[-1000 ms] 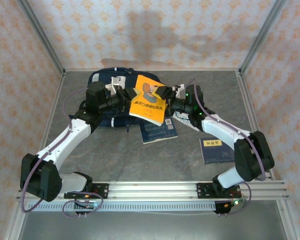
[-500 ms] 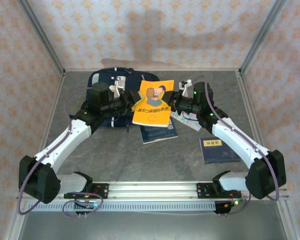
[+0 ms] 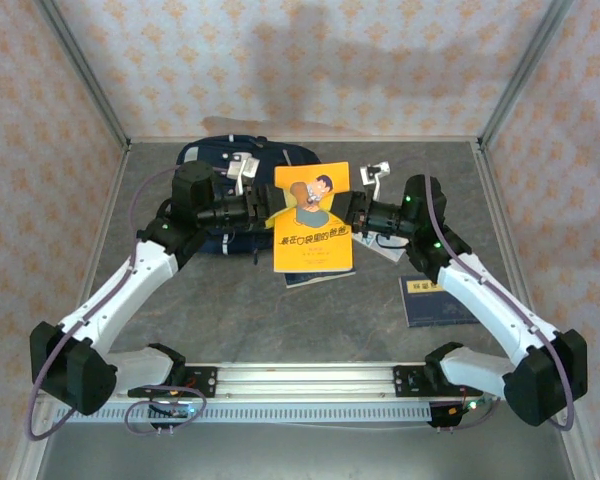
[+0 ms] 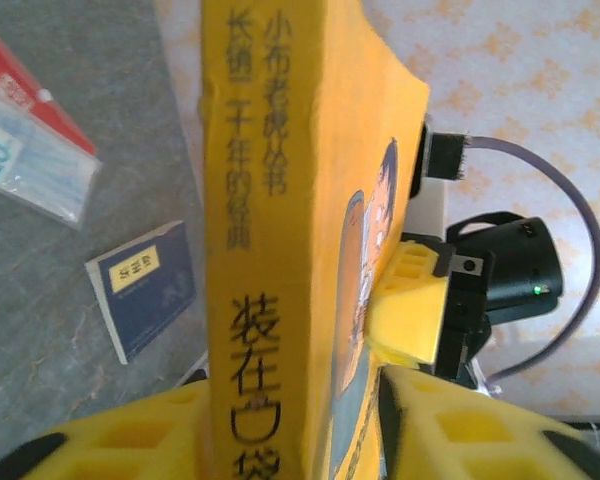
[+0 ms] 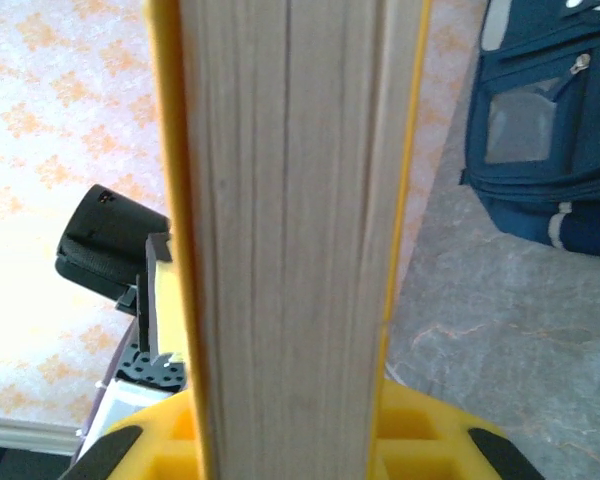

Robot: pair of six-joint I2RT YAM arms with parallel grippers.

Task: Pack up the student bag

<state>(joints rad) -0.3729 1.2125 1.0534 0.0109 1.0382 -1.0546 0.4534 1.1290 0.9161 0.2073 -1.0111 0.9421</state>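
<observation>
Your orange book [image 3: 313, 217] was tipped to one side a moment ago. Now it stands straight up, with its picture side facing the top camera. It has also slid a little toward the right arm, and that arm's elbow has swung further out to the side.

You have the book up in the air, off the table [image 3: 280, 320], with one gripper on each side of it. Your right gripper [image 3: 352, 212] is on the page edge. In its own camera, its two yellow fingers [image 5: 430, 440] sit tight against both covers, so it is clamped on the book. Your left gripper [image 3: 267, 212] is on the spine side. In its own camera, its yellow fingers [image 4: 130, 440] sit one on each side of the spine, very close to it. You cannot tell if they are squeezing or just resting there. That camera also sees one finger of the right gripper pressed flat on the front cover.

The student bag [image 3: 205, 155] lies on the table at the far side, near the back wall. The left arm reaches across the front of it. The orange book hangs in front of the bag, closer to the arm bases.

A dark blue book [image 3: 320, 277] lies on the table under the orange one. A small navy book [image 3: 435, 300] lies further right, beside the right arm.
</observation>
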